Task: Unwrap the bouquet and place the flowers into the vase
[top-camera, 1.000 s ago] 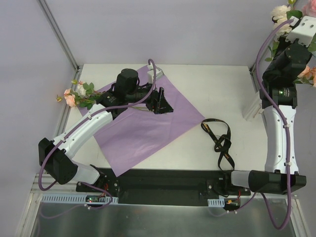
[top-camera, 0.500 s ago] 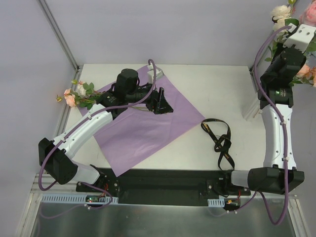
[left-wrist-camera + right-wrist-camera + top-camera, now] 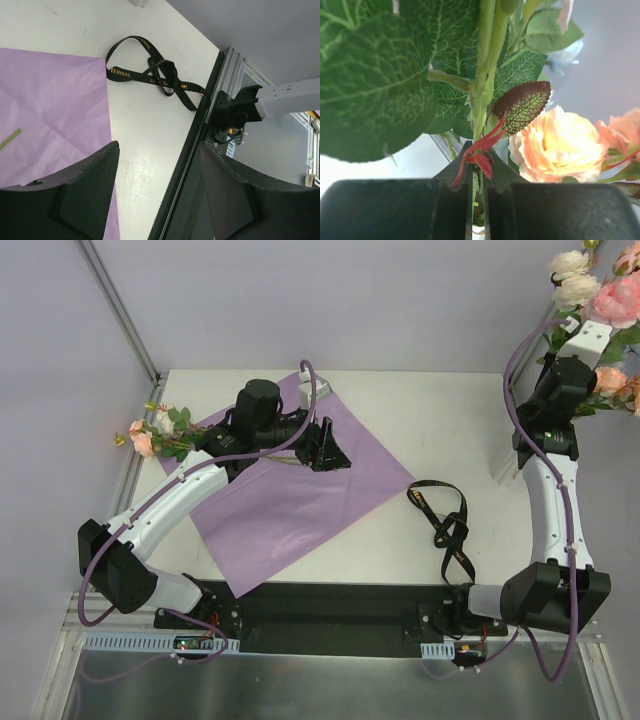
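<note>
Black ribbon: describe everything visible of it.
The black ribbon is a long, narrow, fabric-looking band with gold lettering. It lies untied in loose, twisted loops, flat on the white table, just right of the purple paper. Whether it touches the sheet's corner is unclear. One end trails to the table's near edge. Nothing holds it.

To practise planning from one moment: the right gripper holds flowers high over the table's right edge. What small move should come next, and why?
Probably lower the right gripper, shut on a stem, to steer the flowers stems-first toward the vase, which stands at the right edge of the table.
</note>
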You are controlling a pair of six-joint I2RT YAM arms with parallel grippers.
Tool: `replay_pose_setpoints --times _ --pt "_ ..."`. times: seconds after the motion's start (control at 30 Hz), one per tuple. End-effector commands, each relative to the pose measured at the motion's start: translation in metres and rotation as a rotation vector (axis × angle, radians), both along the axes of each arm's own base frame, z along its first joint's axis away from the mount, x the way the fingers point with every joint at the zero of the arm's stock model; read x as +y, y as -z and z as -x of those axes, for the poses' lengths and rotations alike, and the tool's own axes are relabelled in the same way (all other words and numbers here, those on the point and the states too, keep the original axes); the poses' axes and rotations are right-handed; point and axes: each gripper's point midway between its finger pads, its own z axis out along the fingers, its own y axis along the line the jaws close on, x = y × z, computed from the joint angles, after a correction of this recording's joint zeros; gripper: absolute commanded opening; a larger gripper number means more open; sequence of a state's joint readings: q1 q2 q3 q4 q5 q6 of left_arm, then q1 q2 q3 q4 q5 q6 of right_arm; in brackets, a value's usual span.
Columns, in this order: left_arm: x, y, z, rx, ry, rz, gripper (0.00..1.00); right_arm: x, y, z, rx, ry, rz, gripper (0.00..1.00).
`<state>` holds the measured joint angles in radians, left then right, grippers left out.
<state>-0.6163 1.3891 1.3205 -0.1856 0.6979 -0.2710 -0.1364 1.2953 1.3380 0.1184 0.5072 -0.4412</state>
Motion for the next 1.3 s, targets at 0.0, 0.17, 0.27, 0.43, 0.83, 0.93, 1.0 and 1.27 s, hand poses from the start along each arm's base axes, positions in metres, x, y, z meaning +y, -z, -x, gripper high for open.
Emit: replay_pose_setpoints --times 0.0,0.17,0.27,0.43,0.83,0.93,1.0,1.27 --pt "-0.002 -0.002 0.005 -0.012 0.029 0.01 0.64 -0.006 -0.003 0.0 -0.073 0.003 -0.026 0.01" --pt "-0.003 -0.002 0.005 -0.008 0.03 0.009 0.64 -0.011 0.02 -0.005 -0.038 0.004 -0.045 0.03" --pt "-0.003 -0.001 0.005 -0.004 0.033 0.009 0.64 -0.012 0.031 -0.005 -0.014 0.008 -0.049 0.09" --pt "-0.004 -0.001 0.006 0.005 0.034 0.01 0.64 -0.011 0.05 -0.001 0.037 0.018 -0.08 0.28" --pt "-0.004 -0.004 0.008 0.015 0.04 0.019 0.64 0.012 0.066 0.04 0.114 0.031 -0.299 0.83" --pt "-0.004 -0.005 0.008 0.017 0.04 0.022 0.64 0.017 0.063 0.061 0.122 0.069 -0.331 0.9" --pt "-0.004 -0.005 0.009 0.017 0.039 0.023 0.64 0.021 0.06 0.07 0.117 0.074 -0.337 0.92" --pt "-0.004 -0.004 0.007 0.025 0.033 0.022 0.64 0.071 0.071 0.098 0.147 -0.033 -0.399 0.94"
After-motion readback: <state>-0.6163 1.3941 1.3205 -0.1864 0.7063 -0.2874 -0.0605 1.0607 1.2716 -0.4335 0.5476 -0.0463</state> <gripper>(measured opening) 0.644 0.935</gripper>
